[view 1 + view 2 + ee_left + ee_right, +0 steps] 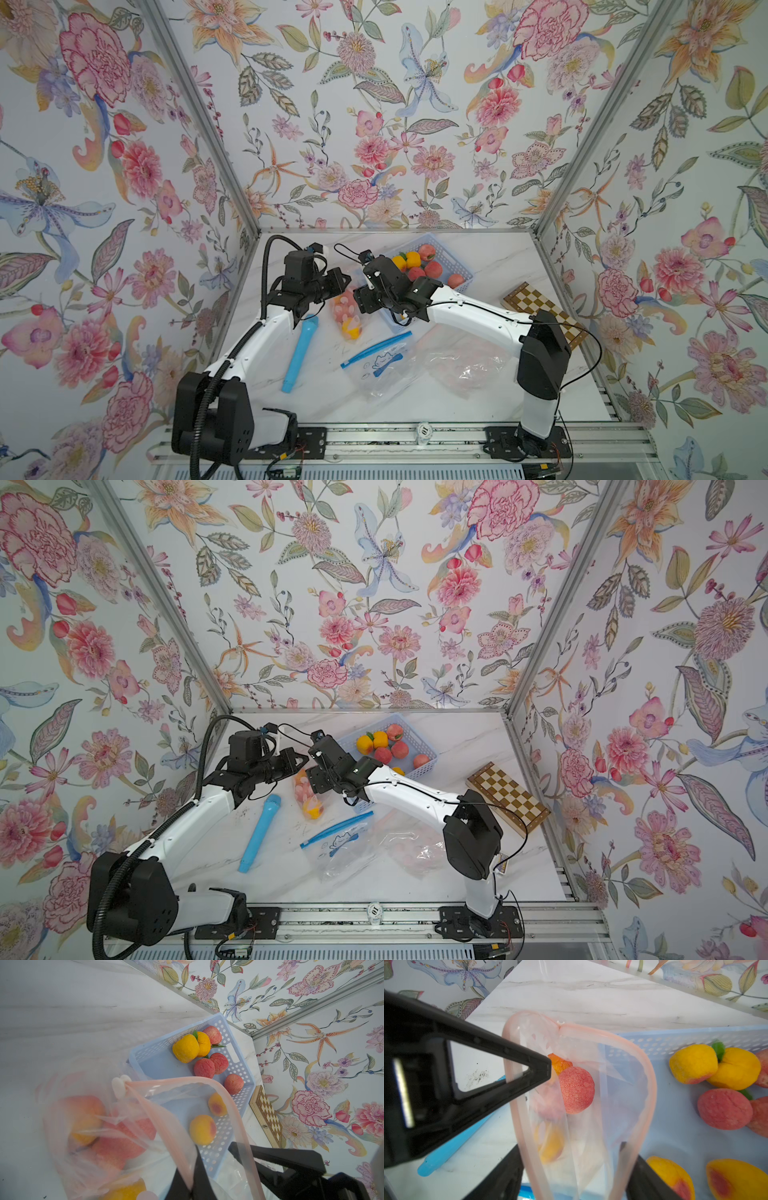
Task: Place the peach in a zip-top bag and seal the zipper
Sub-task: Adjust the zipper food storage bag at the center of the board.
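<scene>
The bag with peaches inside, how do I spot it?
Find the blue basket at the back of the table. Right beside it, the left claw pinches a pink-zippered bag. Unlike the blue-zippered bag lying nearer the front, it holds fruit.

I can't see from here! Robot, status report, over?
Left gripper shut on pink bag rim. Right gripper open, astride bag mouth. Peaches inside, not sealed. Basket close by.

Robot lab booth: floral-papered panels [374,104], aluminium frame [203,116], arms [478,311] bolted to rail [395,440].
</scene>
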